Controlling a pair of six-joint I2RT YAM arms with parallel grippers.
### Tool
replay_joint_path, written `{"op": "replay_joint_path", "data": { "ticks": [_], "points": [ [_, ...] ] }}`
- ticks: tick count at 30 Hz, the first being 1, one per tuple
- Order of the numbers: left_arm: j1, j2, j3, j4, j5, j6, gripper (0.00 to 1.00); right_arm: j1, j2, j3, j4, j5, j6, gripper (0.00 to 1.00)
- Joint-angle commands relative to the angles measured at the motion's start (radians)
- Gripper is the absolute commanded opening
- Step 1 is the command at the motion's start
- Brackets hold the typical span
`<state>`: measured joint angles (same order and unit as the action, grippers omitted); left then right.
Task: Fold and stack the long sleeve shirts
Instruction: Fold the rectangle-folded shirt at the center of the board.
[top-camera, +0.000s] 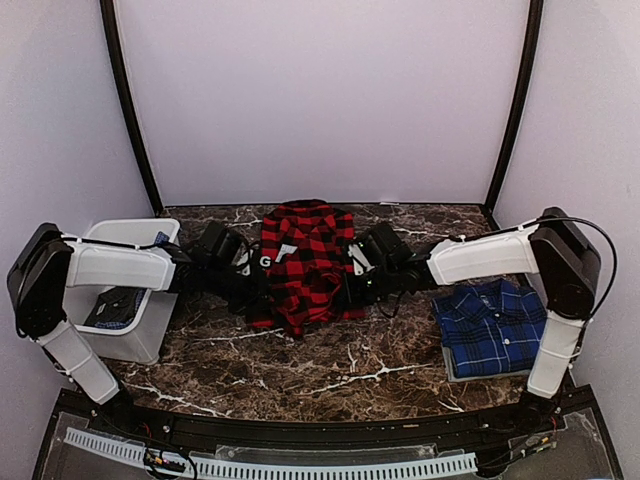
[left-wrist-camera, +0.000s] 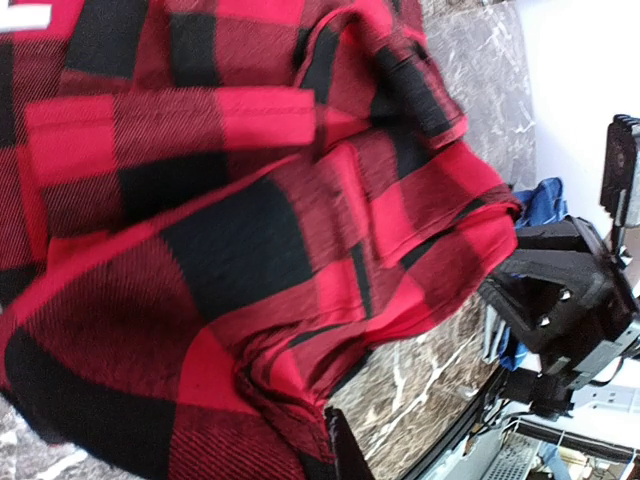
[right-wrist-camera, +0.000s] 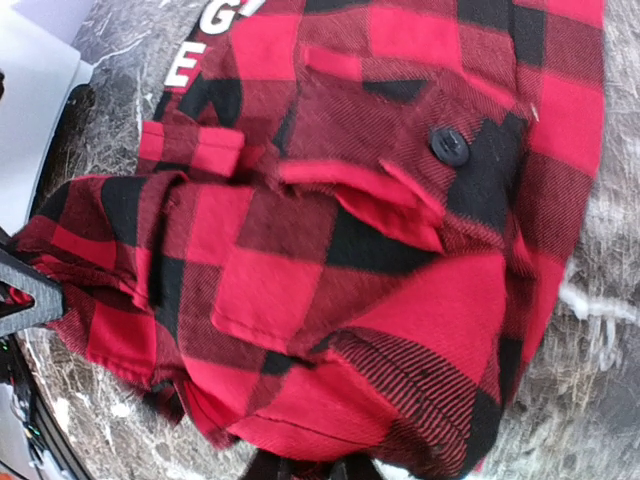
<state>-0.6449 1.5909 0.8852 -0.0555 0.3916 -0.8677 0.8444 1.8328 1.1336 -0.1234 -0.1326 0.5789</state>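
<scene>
Red-and-black checked shirt (top-camera: 305, 262) lies bunched at the middle of the marble table (top-camera: 330, 375), toward its far edge. We have it from both sides: our left gripper (top-camera: 260, 293) is pinched tight on its left edge, and our right gripper (top-camera: 352, 290) is closed on a fold at its right edge. The blue plaid shirt (top-camera: 492, 325) lies folded flat near our right arm's base, well apart from the red one, and a white bin (top-camera: 140, 240) stands at the table's left end.
</scene>
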Motion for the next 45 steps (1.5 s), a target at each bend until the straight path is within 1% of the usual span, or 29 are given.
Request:
{"op": "replay_joint_path", "data": {
  "ticks": [1,3,10,12,15,20,23,27,31,33,34,36,38,45],
  "points": [
    [0.032,0.038,0.061,-0.017,0.012,0.020,0.03,-0.008,0.043,0.076,-0.019,0.048,-0.026,0.05],
    [0.055,0.060,0.086,-0.002,0.025,0.024,0.02,-0.023,0.064,0.106,-0.020,0.047,-0.032,0.00],
    [0.148,0.146,0.170,0.048,0.068,0.033,0.00,-0.061,0.091,0.200,-0.046,0.083,-0.059,0.00],
    [0.167,0.169,0.181,0.100,0.088,0.034,0.00,-0.071,0.094,0.215,-0.044,0.093,-0.063,0.00],
    [0.182,0.195,0.188,0.178,0.109,0.024,0.00,-0.088,0.106,0.236,-0.038,0.108,-0.070,0.00],
    [0.201,0.243,0.228,0.249,0.120,0.024,0.00,-0.106,0.122,0.286,-0.020,0.119,-0.095,0.00],
    [0.206,0.258,0.250,0.262,0.104,0.033,0.00,-0.105,0.134,0.315,-0.013,0.119,-0.111,0.00],
    [0.216,0.291,0.278,0.254,0.096,0.023,0.00,-0.106,0.168,0.361,-0.044,0.122,-0.121,0.00],
    [0.217,0.308,0.281,0.241,0.071,0.018,0.03,-0.105,0.163,0.333,-0.029,0.121,-0.111,0.00],
    [0.217,0.314,0.281,0.239,0.070,0.018,0.09,-0.105,0.157,0.328,-0.030,0.119,-0.113,0.00],
    [0.217,0.314,0.281,0.243,0.075,0.019,0.13,-0.105,0.152,0.324,-0.030,0.116,-0.116,0.00],
    [0.217,0.314,0.281,0.247,0.084,0.026,0.18,-0.098,0.132,0.304,-0.019,0.110,-0.119,0.00],
    [0.217,0.307,0.275,0.251,0.090,0.032,0.19,-0.084,0.107,0.272,0.001,0.110,-0.119,0.00],
    [0.217,0.295,0.243,0.272,0.091,0.039,0.18,-0.005,0.046,0.112,0.085,0.093,-0.096,0.00]
  ]
}}
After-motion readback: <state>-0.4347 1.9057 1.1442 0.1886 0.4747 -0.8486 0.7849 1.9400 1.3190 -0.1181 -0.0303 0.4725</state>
